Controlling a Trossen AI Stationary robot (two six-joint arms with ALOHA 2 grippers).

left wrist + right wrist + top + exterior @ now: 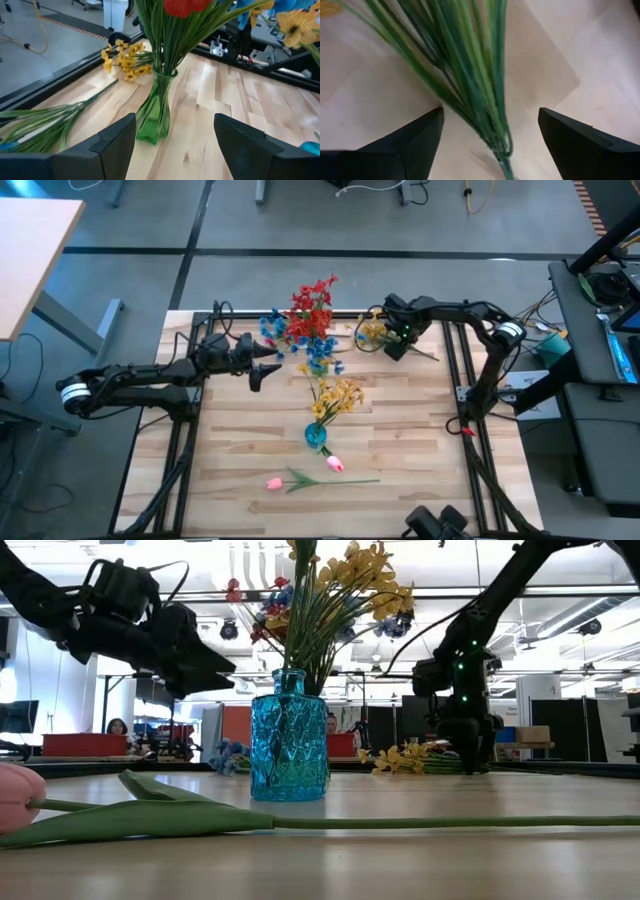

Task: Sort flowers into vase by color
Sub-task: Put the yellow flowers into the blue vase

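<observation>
On the pale wooden counter point(400, 420) stand two vases: a blue glass vase point(289, 740) holding yellow sprays point(338, 395), and farther back a green glass vase point(156, 107) with the red spray point(312, 302), blue blossoms point(272, 328) crowding around it. A loose yellow spray point(374, 332) lies at the far right of the counter, and its green stems point(465, 75) run between the wide-open jaws of the right gripper point(398, 345), which hangs low over them and is closing. The left gripper point(266, 366) hovers beside the green vase, jaws apart and holding nothing. One pink tulip leans out of the blue vase and another lies on the near part of the counter, its stem point(400, 824) crossing in front of the blue vase. Beyond the counter is grey floor, a desk point(30, 250) and cabled equipment.
</observation>
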